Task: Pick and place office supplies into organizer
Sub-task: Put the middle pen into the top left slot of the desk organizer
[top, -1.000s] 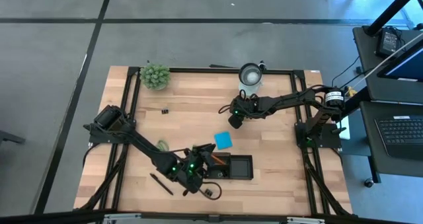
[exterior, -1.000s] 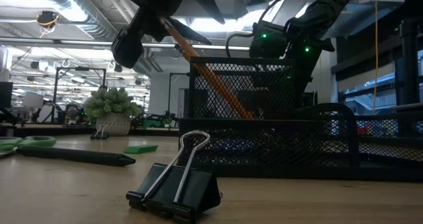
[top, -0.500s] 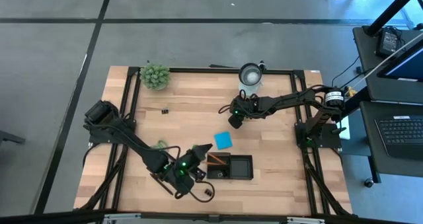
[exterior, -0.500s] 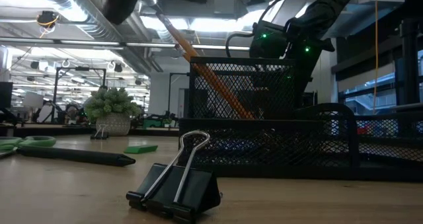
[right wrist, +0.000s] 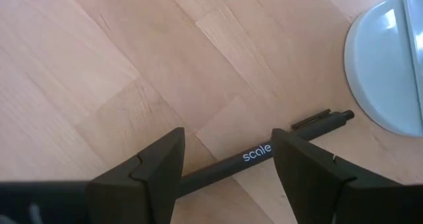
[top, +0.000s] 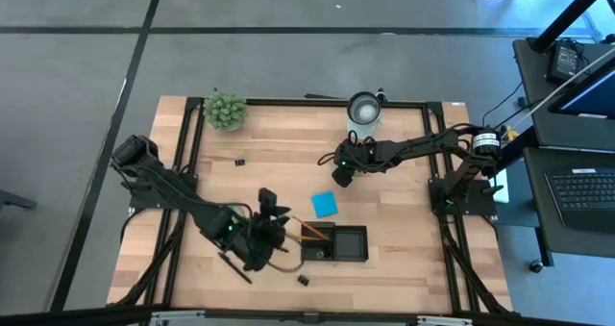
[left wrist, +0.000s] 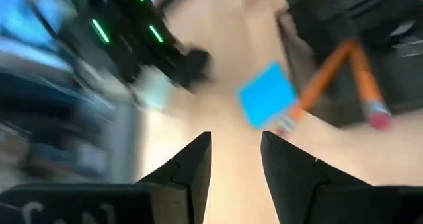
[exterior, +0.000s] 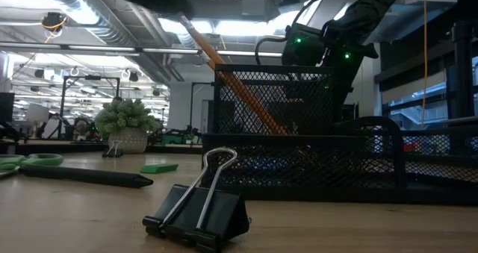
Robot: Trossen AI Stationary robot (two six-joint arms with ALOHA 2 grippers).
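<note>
The left gripper (top: 269, 207) has just swung off the organizer (top: 334, 242) and now sits at about nine o'clock from it, above bare table. A second ago it was over the tray's near-left corner. In its wrist view the fingers (left wrist: 192, 164) stand a little apart with nothing between them. An orange pencil (top: 313, 232) leans in the organizer's left compartment, its top sticking up past the mesh wall in the low view, so I judge that pencil delivered and this arm free for another item.

Things lying loose near it: a black pen (top: 234, 266) at seven o'clock from the gripper, a binder clip (top: 302, 282) at seven o'clock from the organizer, and the blue note pad (top: 325, 205) just off the tray at eleven o'clock.

Further right, the right gripper (top: 343, 170) has not moved over the past second. It hovers at six o'clock from the white desk lamp, jaws wide, straddling a second black pen (right wrist: 261, 153) without closing on it.
</note>
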